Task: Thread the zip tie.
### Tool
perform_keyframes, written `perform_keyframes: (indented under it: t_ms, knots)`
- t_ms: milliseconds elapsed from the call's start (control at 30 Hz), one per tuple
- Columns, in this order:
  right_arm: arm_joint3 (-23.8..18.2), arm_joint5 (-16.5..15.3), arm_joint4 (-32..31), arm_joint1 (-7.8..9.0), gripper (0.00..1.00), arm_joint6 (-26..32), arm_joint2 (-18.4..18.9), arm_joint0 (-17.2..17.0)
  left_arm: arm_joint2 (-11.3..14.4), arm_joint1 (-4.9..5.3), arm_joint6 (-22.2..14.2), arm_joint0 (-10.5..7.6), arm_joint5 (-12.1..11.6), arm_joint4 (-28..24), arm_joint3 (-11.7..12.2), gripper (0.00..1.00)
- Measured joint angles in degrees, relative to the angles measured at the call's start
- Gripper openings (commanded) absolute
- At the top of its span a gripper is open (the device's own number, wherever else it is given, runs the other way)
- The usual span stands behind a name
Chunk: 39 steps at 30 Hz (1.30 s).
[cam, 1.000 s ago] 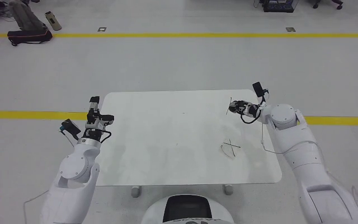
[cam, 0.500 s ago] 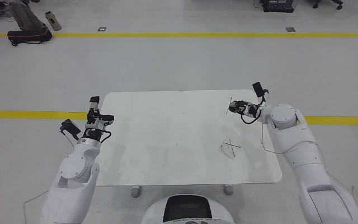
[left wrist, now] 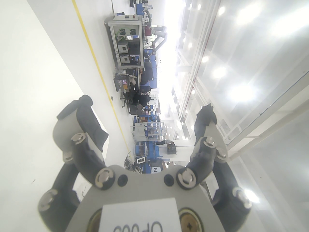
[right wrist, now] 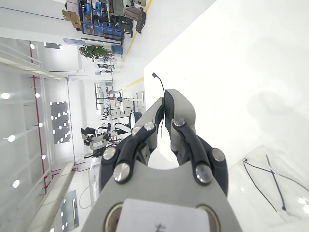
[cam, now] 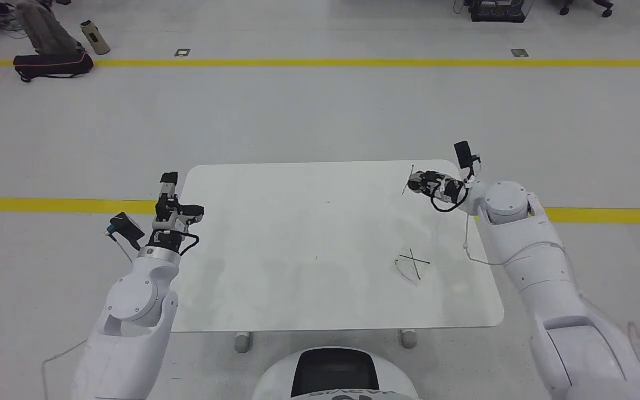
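A thin black zip tie (right wrist: 160, 83) is pinched between the fingers of my right gripper (right wrist: 164, 100), its square head sticking out past the fingertips and its tail hanging back between them. From above, that gripper (cam: 417, 182) is held over the table's far right corner with the zip tie (cam: 410, 184) showing as a short dark line. My left gripper (left wrist: 144, 112) is open with nothing in it and points level toward the far side; from above it (cam: 168, 180) is at the table's left edge.
Several more black zip ties (cam: 411, 263) lie crossed in a clear tray (right wrist: 265, 170) on the right part of the white table (cam: 300, 250). The floor around has yellow lines; a dark bag (cam: 50, 55) lies far off.
My right gripper has moved a little farther away and up with the zip tie in it. The left arm has kept still.
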Motion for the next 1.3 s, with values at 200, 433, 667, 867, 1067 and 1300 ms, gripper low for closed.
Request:
perform_keyframes:
  t_ms: [200,433,667,867,1067,1300]
  knots:
    - [3.2,-1.6,3.8,-2.07,0.00,-1.4,-3.2,2.9,0.0,0.00,0.0,0.00,0.0,0.0,0.0,1.00]
    - [3.6,-0.7,10.1,-4.30,0.00,-3.4,-5.5,4.4,0.0,0.00,0.0,0.00,0.0,0.0,0.0,1.00]
    - [3.6,-0.7,10.0,-4.27,0.00,-3.4,-5.5,4.4,0.0,0.00,0.0,0.00,0.0,0.0,0.0,1.00]
    - [-0.9,2.2,9.6,-4.45,0.00,-7.3,-5.9,2.2,0.0,0.00,0.0,0.00,0.0,0.0,0.0,1.00]
    - [-12.0,8.0,8.0,-4.41,0.00,-16.2,-5.9,-4.7,0.0,0.00,0.0,0.00,0.0,0.0,0.0,1.00]
    - [-23.6,13.4,7.3,-3.87,0.00,-24.9,-3.5,-12.6,0.0,0.00,0.0,0.00,0.0,0.0,0.0,1.00]
